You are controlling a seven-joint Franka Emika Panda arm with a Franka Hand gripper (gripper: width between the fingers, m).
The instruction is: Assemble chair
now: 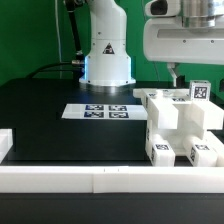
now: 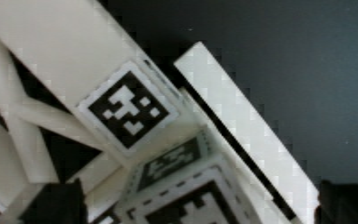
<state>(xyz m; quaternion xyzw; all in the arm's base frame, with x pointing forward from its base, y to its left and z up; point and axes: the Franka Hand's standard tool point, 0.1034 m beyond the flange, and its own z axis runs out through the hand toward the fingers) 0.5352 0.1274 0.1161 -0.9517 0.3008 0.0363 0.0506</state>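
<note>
hovers with claw [image 1: 186, 76] spread wide, pinching nothing, just above the white chair parts [image 1: 175, 125] clustered on the black tabletop [image 1: 40, 120] at the exterior view's right, just beside the border rail [image 1: 100, 180]; wide, probably, to straddle a blocky upright piece before clamping.

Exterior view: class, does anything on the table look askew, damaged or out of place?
Nothing stands out. The chair parts stand grouped at the exterior view's right near the border rail, none visibly broken; the marker board lies flat.
</note>
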